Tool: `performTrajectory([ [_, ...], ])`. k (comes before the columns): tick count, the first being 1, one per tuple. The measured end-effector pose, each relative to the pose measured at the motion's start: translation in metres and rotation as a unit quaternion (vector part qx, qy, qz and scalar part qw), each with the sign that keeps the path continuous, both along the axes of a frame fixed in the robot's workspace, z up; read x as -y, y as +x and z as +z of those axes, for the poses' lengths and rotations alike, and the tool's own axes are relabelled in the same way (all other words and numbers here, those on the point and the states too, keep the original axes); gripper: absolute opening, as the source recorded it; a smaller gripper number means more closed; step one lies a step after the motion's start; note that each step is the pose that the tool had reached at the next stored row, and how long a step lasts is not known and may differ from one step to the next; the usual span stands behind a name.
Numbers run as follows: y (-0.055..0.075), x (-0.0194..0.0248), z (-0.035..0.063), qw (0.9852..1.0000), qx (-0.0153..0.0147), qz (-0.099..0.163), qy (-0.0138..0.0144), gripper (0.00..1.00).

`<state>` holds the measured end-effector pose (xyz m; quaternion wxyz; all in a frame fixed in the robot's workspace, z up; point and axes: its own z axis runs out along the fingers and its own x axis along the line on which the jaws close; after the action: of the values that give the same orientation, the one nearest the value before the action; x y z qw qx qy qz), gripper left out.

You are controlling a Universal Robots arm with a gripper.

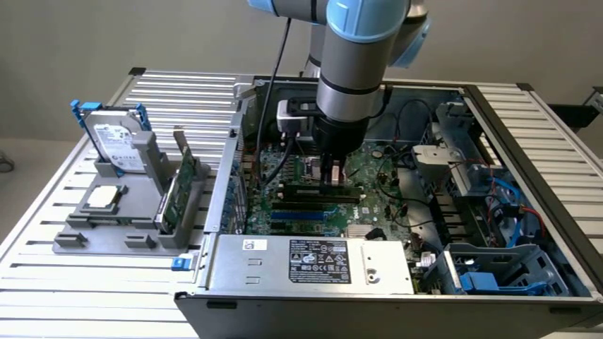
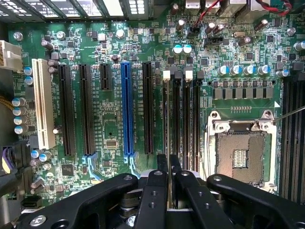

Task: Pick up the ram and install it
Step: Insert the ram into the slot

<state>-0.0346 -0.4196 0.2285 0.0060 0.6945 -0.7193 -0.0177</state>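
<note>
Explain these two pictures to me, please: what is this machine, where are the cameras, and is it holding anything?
The grey and blue column is a robot arm, reaching into an open computer case that lies on a slatted metal table. One picture is from a camera standing off the arm. The other is from a camera on the arm's wrist, looking past its black gripper at the green motherboard. The gripper looks shut on the ram, a thin memory stick seen edge-on, lined up with the black memory slots. On the exterior view's left, a grey holder carries a hard drive, a green card and a small silver chip.
</note>
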Motion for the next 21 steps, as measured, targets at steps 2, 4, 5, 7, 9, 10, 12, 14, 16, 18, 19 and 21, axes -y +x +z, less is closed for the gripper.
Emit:
performTrajectory([
  [2, -0.0001, -0.0008, -0.0002, 1.0, 0.0, 0.0, -0.0001, 0.13],
  [4, 0.0, -0.0018, -0.0004, 1.0, 0.0, 0.0, -0.0001, 0.13],
  [5, 0.0, -0.0023, -0.0005, 1.0, 0.0, 0.0, -0.0002, 0.13],
  [7, 0.0, -0.0027, -0.0007, 1.0, 0.0, 0.0, -0.0005, 0.13],
  [9, 0.0, -0.0027, -0.001, 1.0, 0.0, 0.0, -0.0012, 0.13],
  [10, 0.0, -0.0027, -0.0011, 1.0, 0.0, 0.0, -0.0016, 0.13],
  [12, 0.0, -0.0027, -0.0014, 1.0, -0.0001, 0.0, -0.0025, 0.13],
  [14, 0.0, -0.0027, -0.0017, 1.0, -0.0001, 0.0, -0.0034, 0.13],
  [16, 0.0, -0.0027, -0.0021, 1.0, -0.0001, 0.0, -0.0043, 0.13],
  [18, 0.0, -0.0027, -0.0025, 1.0, -0.0001, 0.0, -0.0052, 0.13],
  [19, 0.0, -0.0027, -0.0027, 1.0, -0.0001, 0.0, -0.0055, 0.13],
  [21, 0.0, -0.0027, -0.0032, 1.0, -0.0001, 0.0, -0.0063, 0.13],
])
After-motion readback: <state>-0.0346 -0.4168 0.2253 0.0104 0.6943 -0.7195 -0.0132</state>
